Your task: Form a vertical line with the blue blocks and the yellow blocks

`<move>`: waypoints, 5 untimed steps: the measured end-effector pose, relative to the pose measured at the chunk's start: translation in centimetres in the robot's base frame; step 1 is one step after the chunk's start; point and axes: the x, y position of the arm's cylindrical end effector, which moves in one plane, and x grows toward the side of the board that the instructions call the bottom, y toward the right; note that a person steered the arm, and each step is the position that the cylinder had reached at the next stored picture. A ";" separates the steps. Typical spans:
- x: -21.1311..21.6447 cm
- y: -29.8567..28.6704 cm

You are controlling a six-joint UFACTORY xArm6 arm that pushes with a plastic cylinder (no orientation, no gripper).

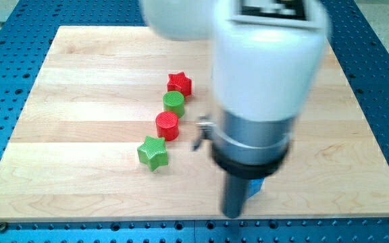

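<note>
My tip (232,214) sits low in the frame, right of centre, close to the bottom edge of the wooden board (80,81). It is a plain rod with nothing to open or close, and it grips nothing. Just beside it on the view's right, a small patch of a blue block (254,188) peeks out from behind the rod; the two look to be touching or nearly so, but the motion blur makes that hard to settle, and the block's shape cannot be made out. The wide pale body of the arm fills the upper right of the frame and covers the board behind it, so no yellow blocks show.

Left of the tip, well apart from it, four blocks run in a slanting column through the middle of the board. Lowest is a green star (152,152); up and to its right stands a red cylinder (167,125), then a green cylinder (174,103), and at the top a red star (179,84). Neighbours in this column stand close together.
</note>
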 end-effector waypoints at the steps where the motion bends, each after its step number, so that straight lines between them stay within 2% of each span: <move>1: 0.0 6.8; 2: -0.7 6.4; 3: -1.4 0.1; 5: -4.1 2.5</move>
